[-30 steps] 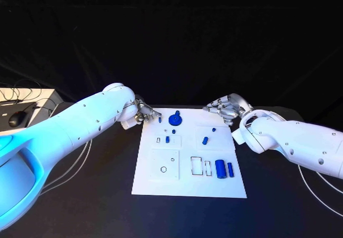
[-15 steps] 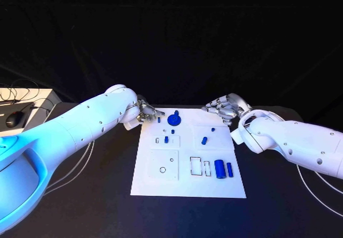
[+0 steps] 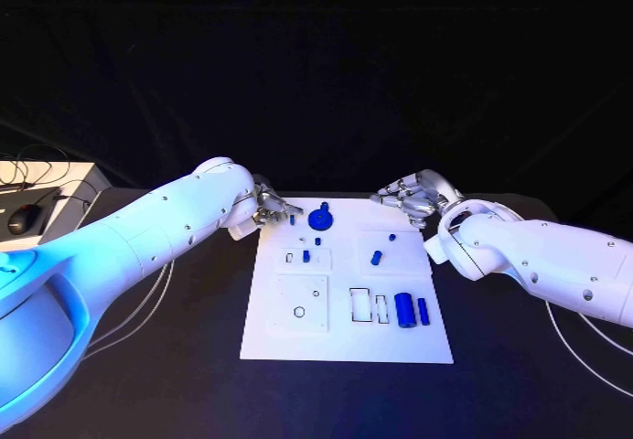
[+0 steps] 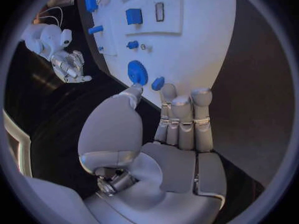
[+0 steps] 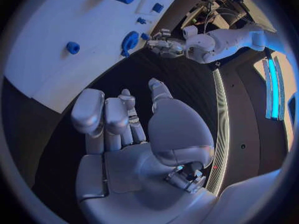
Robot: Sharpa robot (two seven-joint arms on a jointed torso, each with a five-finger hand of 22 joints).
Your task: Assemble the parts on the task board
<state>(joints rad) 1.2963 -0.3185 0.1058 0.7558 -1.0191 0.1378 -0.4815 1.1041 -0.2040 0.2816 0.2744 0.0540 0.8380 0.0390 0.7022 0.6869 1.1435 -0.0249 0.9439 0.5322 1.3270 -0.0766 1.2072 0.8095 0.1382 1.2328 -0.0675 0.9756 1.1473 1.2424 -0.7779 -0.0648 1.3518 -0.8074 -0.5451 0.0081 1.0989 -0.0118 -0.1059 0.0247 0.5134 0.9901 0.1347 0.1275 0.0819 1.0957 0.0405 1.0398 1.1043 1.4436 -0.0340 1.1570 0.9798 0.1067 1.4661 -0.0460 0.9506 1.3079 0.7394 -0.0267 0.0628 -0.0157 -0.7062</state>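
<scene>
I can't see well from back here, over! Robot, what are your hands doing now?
Left hand open at the task board far-left corner, fingertips near the blue gear. Right hand open off the far-right corner, holding nothing. Nothing in the way.

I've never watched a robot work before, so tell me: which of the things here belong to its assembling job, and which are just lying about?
Part of the job:
- white flat task board
- round blue gear-like part
- large blue cylinder part
- slim blue rod part
- small blue block part
- silver left hand and silver right hand, both holding nothing

Just lying about:
- dark computer mouse
- pale cables
</scene>
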